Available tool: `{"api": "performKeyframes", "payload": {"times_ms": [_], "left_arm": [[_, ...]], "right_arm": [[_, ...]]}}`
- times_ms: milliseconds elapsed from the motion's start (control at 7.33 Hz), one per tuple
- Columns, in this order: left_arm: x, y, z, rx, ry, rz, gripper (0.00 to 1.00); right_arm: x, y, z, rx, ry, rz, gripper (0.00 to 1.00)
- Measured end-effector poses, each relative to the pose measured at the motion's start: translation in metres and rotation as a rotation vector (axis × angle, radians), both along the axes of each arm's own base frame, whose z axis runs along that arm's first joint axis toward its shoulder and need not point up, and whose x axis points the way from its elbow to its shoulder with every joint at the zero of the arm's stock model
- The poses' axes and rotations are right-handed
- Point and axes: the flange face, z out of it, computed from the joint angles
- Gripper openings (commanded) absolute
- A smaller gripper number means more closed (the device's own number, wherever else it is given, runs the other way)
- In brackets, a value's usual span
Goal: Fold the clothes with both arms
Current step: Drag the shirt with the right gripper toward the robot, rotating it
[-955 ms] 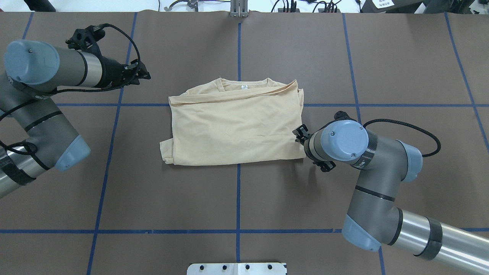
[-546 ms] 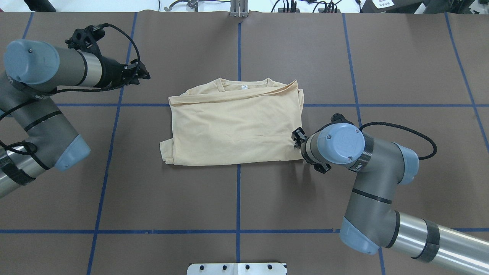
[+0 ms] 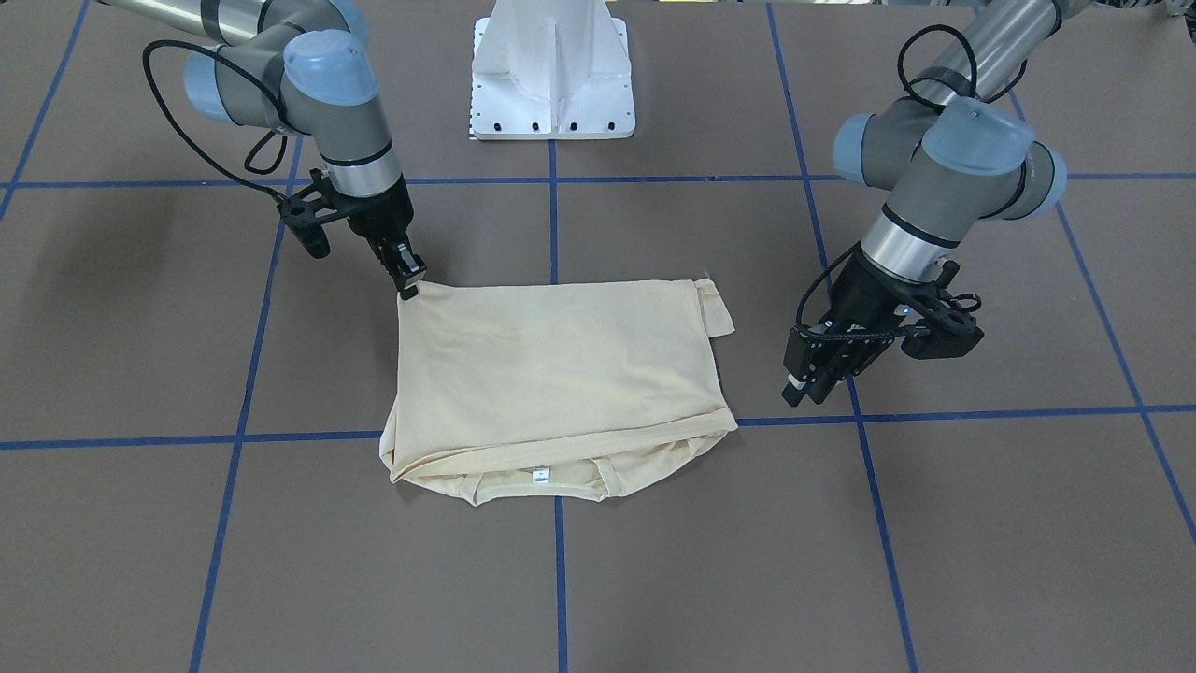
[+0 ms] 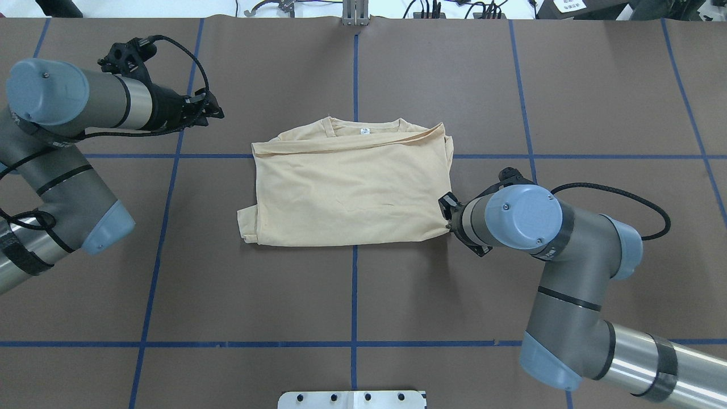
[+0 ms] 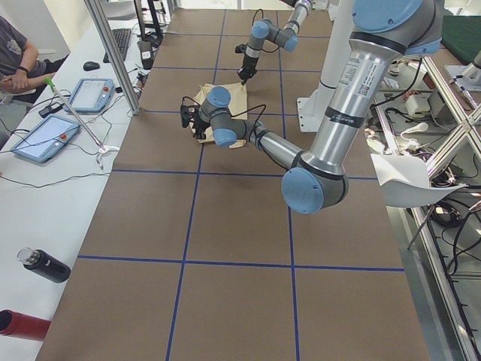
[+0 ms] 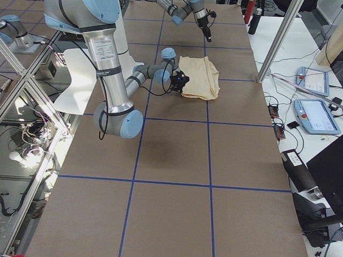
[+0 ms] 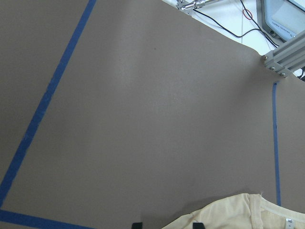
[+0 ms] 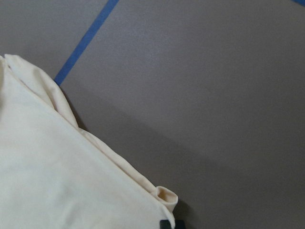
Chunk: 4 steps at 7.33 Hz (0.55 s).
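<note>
At the middle of the brown table (image 4: 454, 85), the folded pale yellow T-shirt (image 4: 346, 187) lies flat, its robot-side right corner pinched by the right gripper (image 3: 408, 283), while the left gripper (image 3: 802, 393) hangs off the far left corner, fingers apart, touching nothing.

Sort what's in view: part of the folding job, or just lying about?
Job: pale yellow T-shirt; right gripper, at its corner; left gripper.
Lying about: teach pendants; black bottle; white pedestal base.
</note>
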Motion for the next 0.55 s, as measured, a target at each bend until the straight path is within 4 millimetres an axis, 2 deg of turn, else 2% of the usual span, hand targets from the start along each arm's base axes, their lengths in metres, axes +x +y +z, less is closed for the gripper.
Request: {"api": "performKeyframes", "payload": {"times_ms": [136,273,546], "left_arm": [[-0.003,0.004,-0.010,0.012,0.017,0.010,0.44],[-0.008,0.013,-0.026,0.024,0.049,0.039,0.44],[-0.012,0.031,-0.049,0.011,0.115,0.133,0.44]], "right_arm": [[0.017,0.030,-0.007,0.004,-0.023,-0.040,0.00],[0.028,0.068,-0.016,-0.009,-0.040,-0.115,0.00],[0.030,0.154,-0.040,-0.078,-0.036,-0.331,0.00]]}}
